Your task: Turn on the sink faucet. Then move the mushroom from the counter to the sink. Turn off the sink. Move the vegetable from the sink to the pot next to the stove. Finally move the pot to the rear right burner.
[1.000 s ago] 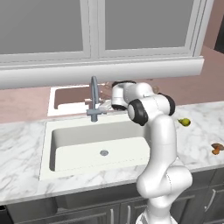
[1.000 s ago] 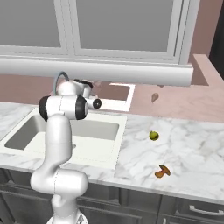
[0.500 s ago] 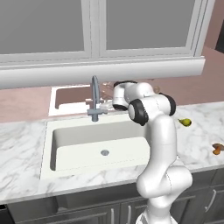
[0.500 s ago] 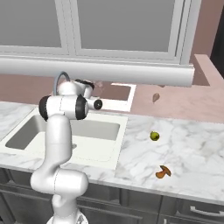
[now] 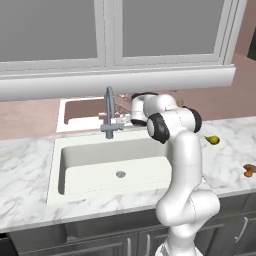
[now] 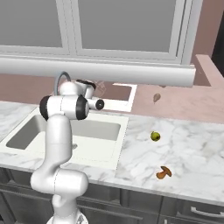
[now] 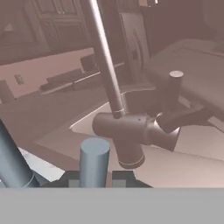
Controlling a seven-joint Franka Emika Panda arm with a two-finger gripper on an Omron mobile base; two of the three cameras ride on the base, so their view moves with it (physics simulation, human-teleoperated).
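Claw partly open, fingers either side of the tap handle behind the sink. Nudge handle sideways w/ fingertips, slow. Mushroom on desk, well right.

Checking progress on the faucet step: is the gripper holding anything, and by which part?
The faucet handle is between the fingers. The partly open gripper sits around the faucet's handle.

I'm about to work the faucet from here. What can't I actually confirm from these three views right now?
- Gripper contact with the faucet: left base view, too small; right base view, the arm covers it.
- Water running or not: sink basin looks dry, stream cannot be told.
- Faucet handle position: hand view, dim and close.
- Mushroom: small; left base view cuts it at the edge.
- Pot and stove: out of frame.
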